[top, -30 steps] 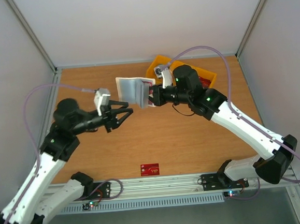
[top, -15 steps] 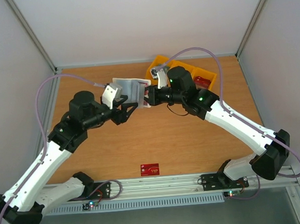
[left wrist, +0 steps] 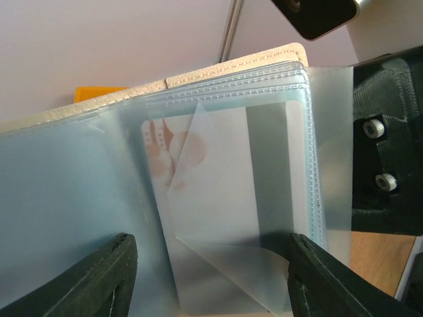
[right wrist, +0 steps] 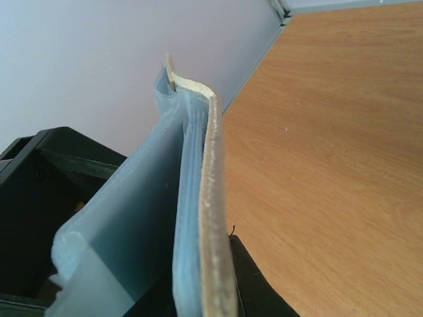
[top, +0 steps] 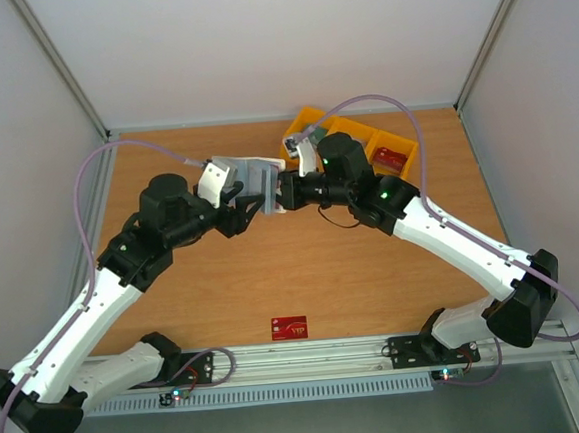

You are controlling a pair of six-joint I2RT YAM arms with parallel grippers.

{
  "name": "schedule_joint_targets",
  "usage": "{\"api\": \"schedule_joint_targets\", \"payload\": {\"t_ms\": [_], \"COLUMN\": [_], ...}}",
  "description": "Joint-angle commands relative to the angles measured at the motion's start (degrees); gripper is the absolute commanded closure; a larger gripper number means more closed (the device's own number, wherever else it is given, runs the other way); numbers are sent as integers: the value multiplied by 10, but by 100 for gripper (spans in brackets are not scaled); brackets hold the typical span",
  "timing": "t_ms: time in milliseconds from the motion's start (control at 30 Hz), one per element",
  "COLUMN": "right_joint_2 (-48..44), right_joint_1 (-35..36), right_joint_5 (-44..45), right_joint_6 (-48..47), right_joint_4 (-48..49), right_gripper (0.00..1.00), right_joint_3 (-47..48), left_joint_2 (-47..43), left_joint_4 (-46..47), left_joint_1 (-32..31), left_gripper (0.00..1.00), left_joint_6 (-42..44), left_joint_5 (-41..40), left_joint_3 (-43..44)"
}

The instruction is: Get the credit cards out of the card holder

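Holder (top: 255, 182) up at upper centre, edge-on to the right wrist: cream cover, pale blue sleeves fanned, a pale card (left wrist: 173, 155) with reddish print tucked inside. Right gripper (top: 285, 190) pinches its edge. Left gripper (left wrist: 210, 251), jaws wide apart, has moved in on the sleeves since a second ago.

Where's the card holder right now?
In the top view, the card holder is off the table at far centre, gripped by the right tool, the open left tool on its left and the yellow bin behind-right.

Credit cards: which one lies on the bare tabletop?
The red, white-lettered card at the near edge of the table. A pale card sits inside the cream folding holder; another red one lies in the yellow bin tray.
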Motion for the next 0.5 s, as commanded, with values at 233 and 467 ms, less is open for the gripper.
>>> {"api": "schedule_joint_targets", "payload": {"t_ms": [233, 467], "right_joint_2": [5, 17], "right_joint_1": [12, 12], "right_joint_5": [21, 21], "right_joint_6": [-9, -13], "right_joint_4": [4, -3], "right_gripper": [99, 99], "right_joint_3": [29, 36], "left_joint_2": [1, 4], "left_joint_4": [18, 17], "left_joint_1": [-8, -9], "left_gripper": [30, 23], "left_joint_6": [-2, 9], "left_joint_5": [15, 18], "left_joint_3": [2, 2]}}
